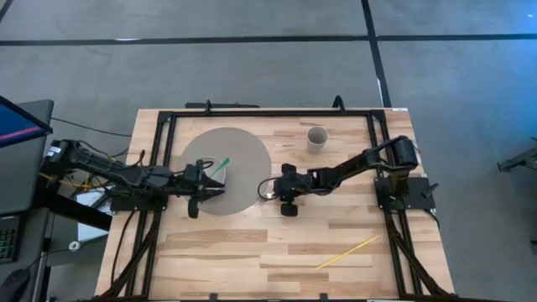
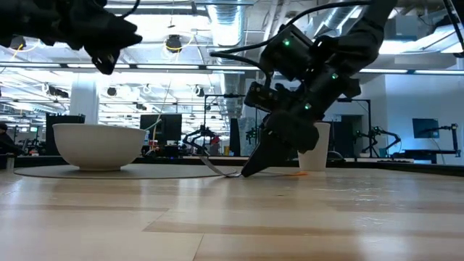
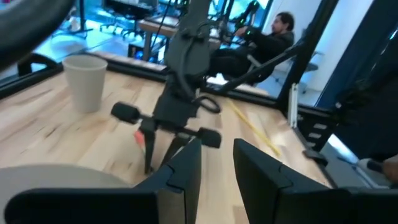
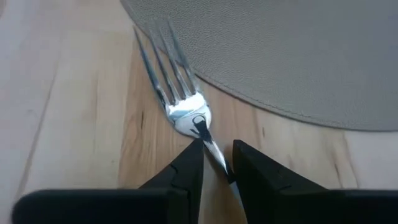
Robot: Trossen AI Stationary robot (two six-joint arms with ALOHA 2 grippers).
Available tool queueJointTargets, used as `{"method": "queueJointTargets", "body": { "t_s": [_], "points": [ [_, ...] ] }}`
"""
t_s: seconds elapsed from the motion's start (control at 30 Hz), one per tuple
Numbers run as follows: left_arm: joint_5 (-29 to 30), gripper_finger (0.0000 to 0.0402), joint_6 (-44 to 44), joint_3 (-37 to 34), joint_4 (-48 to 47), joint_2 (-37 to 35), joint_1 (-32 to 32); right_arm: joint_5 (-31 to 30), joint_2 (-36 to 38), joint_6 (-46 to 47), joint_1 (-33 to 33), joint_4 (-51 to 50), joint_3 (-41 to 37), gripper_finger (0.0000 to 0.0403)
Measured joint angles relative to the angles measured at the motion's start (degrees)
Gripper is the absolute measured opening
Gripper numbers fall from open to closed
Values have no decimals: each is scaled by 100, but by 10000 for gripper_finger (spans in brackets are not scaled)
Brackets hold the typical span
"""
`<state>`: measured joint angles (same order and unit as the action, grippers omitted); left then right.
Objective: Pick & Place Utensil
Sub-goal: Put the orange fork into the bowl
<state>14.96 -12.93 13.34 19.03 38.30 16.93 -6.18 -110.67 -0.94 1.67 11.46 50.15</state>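
A silver fork [image 4: 180, 93] lies on the wood at the right edge of the round grey mat [image 1: 239, 147], its tines pointing away from my right gripper [image 4: 217, 155]. That gripper is still closing around the fork and is low at the table in the high view [image 1: 270, 190] and the low view [image 2: 250, 168]. A white bowl [image 2: 98, 145] stands on the mat with a thin green-tipped stick [image 1: 223, 163] in it. My left gripper [image 3: 217, 165] hovers over the mat by the bowl [image 1: 210, 180]. It is empty, with a narrow gap between its fingers. My right gripper has the fork's thin neck [image 4: 211, 146], just behind the tines, between its two fingers but does not pinch it yet. The fingers slant down from the table's right side and run roughly along the fork. The fork's tines [image 4: 163, 43] rest on the wood beside the mat's edge.
A paper cup [image 1: 317, 138] stands at the far right of the table and also shows in the left wrist view [image 3: 87, 81]. A yellow stick [image 1: 346, 252] lies near the front right. Black frame rails [image 1: 252, 111] border the table. A person [image 3: 280, 31] sits in the room beyond.
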Motion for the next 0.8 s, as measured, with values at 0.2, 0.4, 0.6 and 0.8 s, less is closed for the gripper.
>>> {"method": "queueJointTargets", "body": {
  "t_s": [0.2,0.4,0.6,0.8],
  "points": [
    [-3,95,-2,0,413,-4,43,610,-2,193,-122,-25,-6,17],
    [-13,95,-2,0,641,-3,43,598,-10,205,-100,58,-25,24],
    [-21,95,-124,0,678,1,43,579,-50,293,25,440,60,7],
    [-209,95,-276,0,680,63,43,481,-48,584,91,526,464,19]
  ]
}}
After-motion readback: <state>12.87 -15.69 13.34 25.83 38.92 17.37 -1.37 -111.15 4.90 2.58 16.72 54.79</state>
